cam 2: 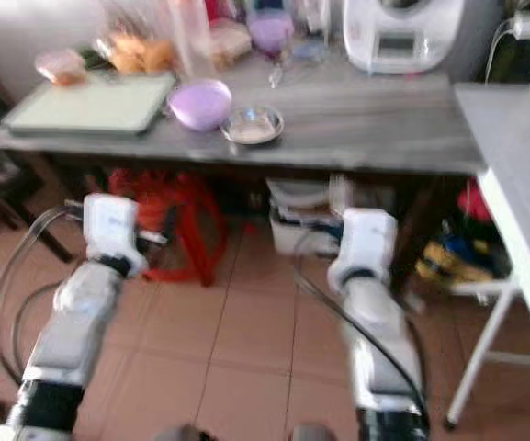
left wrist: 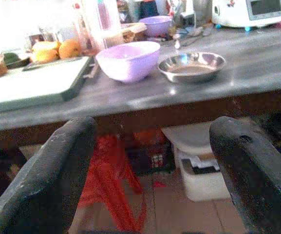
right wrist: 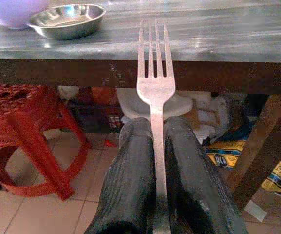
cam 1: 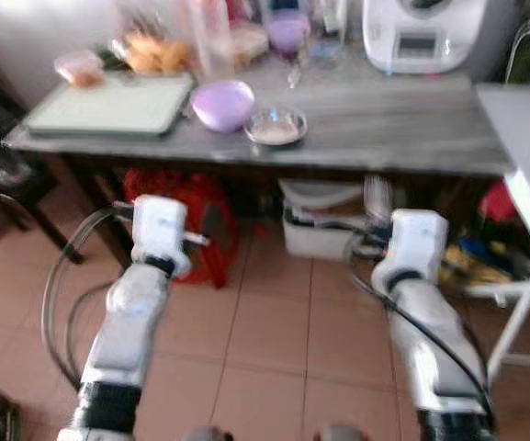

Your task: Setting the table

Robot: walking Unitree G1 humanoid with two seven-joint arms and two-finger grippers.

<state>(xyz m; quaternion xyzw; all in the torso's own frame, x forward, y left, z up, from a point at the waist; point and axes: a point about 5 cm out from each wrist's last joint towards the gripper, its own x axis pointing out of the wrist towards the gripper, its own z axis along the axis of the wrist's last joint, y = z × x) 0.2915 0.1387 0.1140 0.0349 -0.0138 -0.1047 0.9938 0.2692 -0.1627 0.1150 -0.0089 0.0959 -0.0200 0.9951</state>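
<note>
In front of the tabletop (right wrist: 218, 39) edge, right gripper (right wrist: 157, 146) jaws clamp a fork (right wrist: 155, 83), left gripper (left wrist: 155, 161) jaws gape empty; carrying step, next probably bringing it beside the steel bowl (right wrist: 67, 20)

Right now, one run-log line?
right pincer: shut on fork | left pincer: open | both short of table | steel bowl beside purple bowl

Grey table (cam 1: 402, 129) bears lilac bowl (cam 1: 222, 104) (steel dish (cam 1: 276, 126) beside).

A home kitchen: a grey tabletop (cam 1: 402, 129) carries a cutting board (cam 1: 108, 106), a purple bowl (cam 1: 222, 104), a steel dish (cam 1: 276, 126), oranges (left wrist: 57, 49) and a white cooking machine (cam 1: 422, 32), above a tiled floor (cam 1: 265, 340) with a red stool (right wrist: 30, 122).
</note>
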